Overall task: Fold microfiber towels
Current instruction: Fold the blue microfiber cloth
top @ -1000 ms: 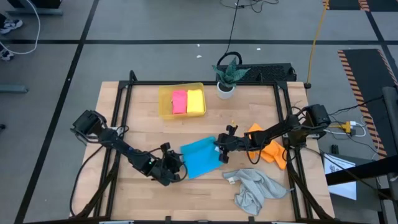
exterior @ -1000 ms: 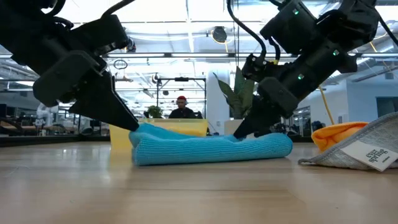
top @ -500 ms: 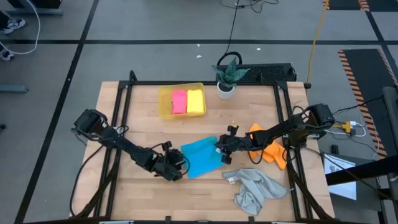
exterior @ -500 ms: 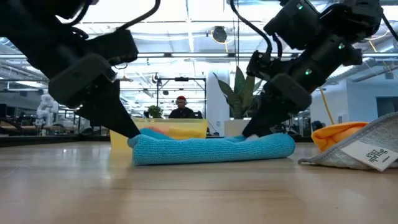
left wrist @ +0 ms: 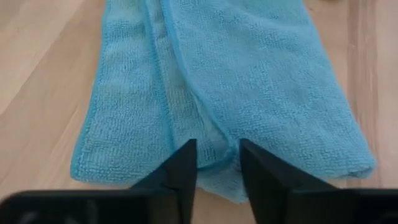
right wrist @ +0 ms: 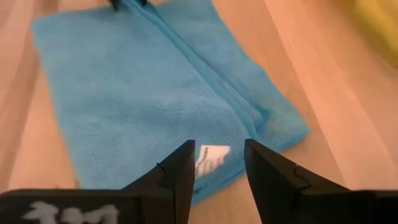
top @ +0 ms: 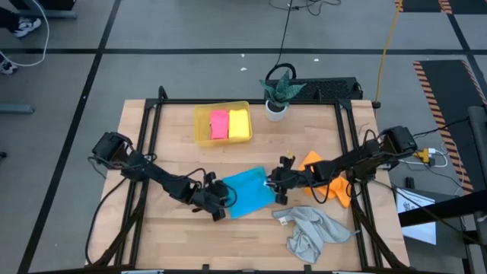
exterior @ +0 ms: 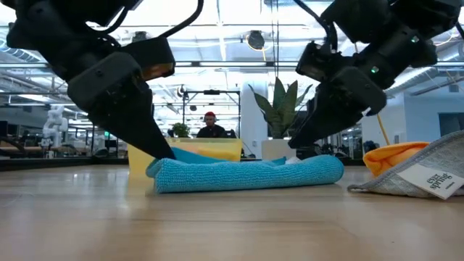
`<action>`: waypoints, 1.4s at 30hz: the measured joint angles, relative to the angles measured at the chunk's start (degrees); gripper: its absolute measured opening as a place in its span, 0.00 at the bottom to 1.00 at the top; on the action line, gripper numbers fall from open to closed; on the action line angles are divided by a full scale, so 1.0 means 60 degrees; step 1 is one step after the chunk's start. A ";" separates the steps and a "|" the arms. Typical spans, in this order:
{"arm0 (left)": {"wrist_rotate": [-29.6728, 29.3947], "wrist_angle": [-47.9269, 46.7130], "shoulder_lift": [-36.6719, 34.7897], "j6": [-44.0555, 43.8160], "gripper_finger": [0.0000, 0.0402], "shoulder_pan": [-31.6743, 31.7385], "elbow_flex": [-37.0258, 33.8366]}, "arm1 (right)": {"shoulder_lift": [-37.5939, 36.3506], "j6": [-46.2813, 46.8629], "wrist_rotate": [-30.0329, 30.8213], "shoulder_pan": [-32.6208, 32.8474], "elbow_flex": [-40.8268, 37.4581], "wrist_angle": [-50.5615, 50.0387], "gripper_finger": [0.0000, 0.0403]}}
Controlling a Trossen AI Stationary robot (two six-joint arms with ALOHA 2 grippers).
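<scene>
Blue towel [top: 249,192], folded, centre frame. Left tool [top: 221,204] and right tool [top: 275,186] both open, flanking it, holding nothing. Risk: a finger snagging the top layer may undo the fold.

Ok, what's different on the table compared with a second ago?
The right gripper has let go of the blue towel and lifted off its end, jaws now apart. The left gripper has moved in onto the towel's other end, its fingers straddling the fold. The towel itself stays folded in the same spot. The orange towel, grey towel and the tray with the pink and yellow ones are unchanged.
</scene>
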 joint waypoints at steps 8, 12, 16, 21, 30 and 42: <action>-0.0270 0.0581 0.0000 0.1061 0.02 0.0182 0.0000 | 0.0219 -0.0581 0.0001 -0.0080 -0.0339 0.1827 0.33; -0.0401 0.1525 0.0000 0.2698 0.05 0.0211 0.0000 | 0.0121 -0.0897 0.0007 -0.0244 -0.0364 0.1546 0.33; 0.0058 0.2482 0.0000 0.3728 0.02 0.0138 0.0004 | -0.0280 -0.0968 -0.0013 -0.0321 -0.0364 0.0974 0.33; 0.0070 0.2975 0.0000 0.4743 0.03 -0.0139 0.0004 | -0.0818 -0.0400 -0.0518 -0.0334 -0.0456 -0.0363 0.39; 0.0584 0.3207 0.0000 0.6568 0.03 -0.0685 0.0007 | 0.0061 -0.0250 -0.1285 -0.0673 -0.2254 0.3878 0.62; 0.0679 0.3153 0.0000 0.6702 0.04 -0.0816 0.0004 | 0.2469 -0.0377 -0.2973 -0.1487 -0.1259 0.6031 0.58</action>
